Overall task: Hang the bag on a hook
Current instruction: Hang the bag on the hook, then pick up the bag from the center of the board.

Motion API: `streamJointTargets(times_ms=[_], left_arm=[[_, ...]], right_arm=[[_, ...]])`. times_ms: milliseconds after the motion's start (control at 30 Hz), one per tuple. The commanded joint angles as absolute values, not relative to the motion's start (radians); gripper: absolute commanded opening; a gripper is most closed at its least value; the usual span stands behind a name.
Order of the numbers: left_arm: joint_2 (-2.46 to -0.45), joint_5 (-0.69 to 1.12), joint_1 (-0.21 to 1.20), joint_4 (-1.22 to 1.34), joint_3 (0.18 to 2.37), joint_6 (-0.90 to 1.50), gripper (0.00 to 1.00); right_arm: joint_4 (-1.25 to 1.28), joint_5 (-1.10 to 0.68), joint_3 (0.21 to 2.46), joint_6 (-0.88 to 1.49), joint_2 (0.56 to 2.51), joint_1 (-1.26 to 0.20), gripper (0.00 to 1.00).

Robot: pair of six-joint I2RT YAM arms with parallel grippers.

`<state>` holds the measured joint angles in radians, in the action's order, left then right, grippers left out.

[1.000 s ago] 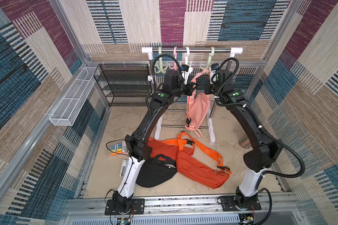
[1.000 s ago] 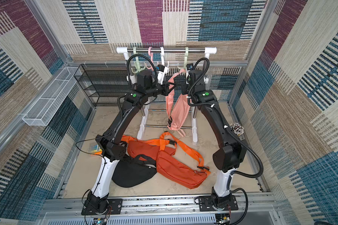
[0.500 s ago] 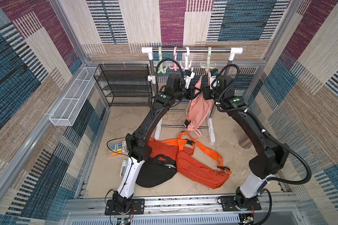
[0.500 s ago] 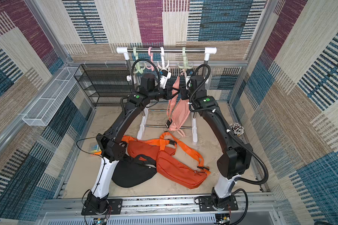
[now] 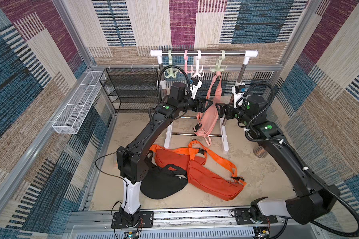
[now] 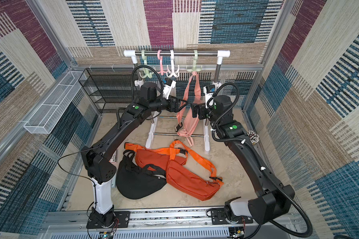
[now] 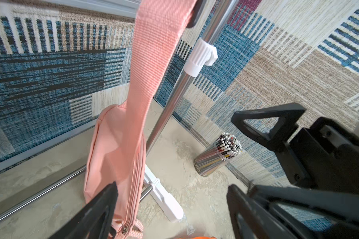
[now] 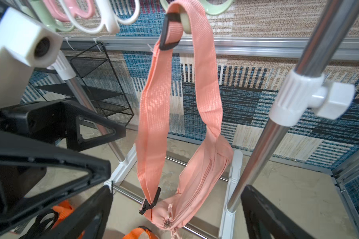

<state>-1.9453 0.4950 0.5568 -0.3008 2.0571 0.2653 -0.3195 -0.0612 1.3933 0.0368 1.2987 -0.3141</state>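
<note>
A pink bag (image 5: 209, 117) (image 6: 189, 121) (image 8: 197, 175) hangs by its strap from the pale green hook (image 5: 218, 67) (image 6: 194, 67) (image 8: 217, 9) on the rack's rail (image 5: 203, 54). My left gripper (image 5: 208, 103) (image 6: 183, 103) (image 7: 171, 187) is open beside the strap (image 7: 153, 51), holding nothing. My right gripper (image 5: 219, 107) (image 6: 193, 109) (image 8: 176, 189) is open on the bag's other side, also holding nothing. In both top views the two grippers face each other about halfway down the hanging bag. The bag's lower end hangs above the rack's bottom bars.
Two orange bags (image 5: 211, 180) (image 5: 170, 157) and a black bag (image 5: 164, 184) lie on the floor in front of the rack. Three more hooks (image 5: 192, 70) hang on the rail. A black wire shelf (image 5: 133, 89), a white wire basket (image 5: 77, 105) and a pen cup (image 7: 218, 157) stand round the edges.
Both grippers have opened and let go of the pink strap, then drawn back from the hooks. The bag now hangs from the green hook on its own.
</note>
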Motion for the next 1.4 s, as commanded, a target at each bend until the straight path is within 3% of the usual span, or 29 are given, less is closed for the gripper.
streamJointTargets(times_ms=[0, 100, 300, 467, 600, 1033, 1367], left_arm=[[-1.84, 0.444, 0.555, -0.112, 1.923, 0.261, 0.87], [-1.71, 0.363, 0.554, -0.025, 1.754, 0.245, 0.88], [-1.445, 0.171, 0.524, 0.104, 1.426, 0.239, 0.9], [-1.27, 0.122, 0.443, 0.084, 1.218, 0.298, 0.9], [-1.179, 0.157, 0.383, 0.074, 1.095, 0.352, 0.89], [-1.098, 0.19, 0.358, 0.008, 0.983, 0.365, 0.88], [-1.055, 0.187, 0.347, -0.032, 0.964, 0.338, 0.88]], right_arm=[[-0.276, -0.124, 1.345, 0.047, 1.242, -0.326, 1.0], [-0.31, -0.132, 1.27, 0.044, 1.185, -0.383, 0.98], [-0.393, 0.011, 1.113, 0.086, 1.164, -0.605, 0.9], [-0.438, 0.029, 0.937, 0.231, 1.192, -0.626, 0.8], [-0.453, 0.066, 0.815, 0.32, 1.209, -0.626, 0.79], [-0.325, 0.171, 0.788, 0.338, 1.46, -0.595, 0.8], [-0.243, 0.186, 0.803, 0.304, 1.597, -0.552, 0.75]])
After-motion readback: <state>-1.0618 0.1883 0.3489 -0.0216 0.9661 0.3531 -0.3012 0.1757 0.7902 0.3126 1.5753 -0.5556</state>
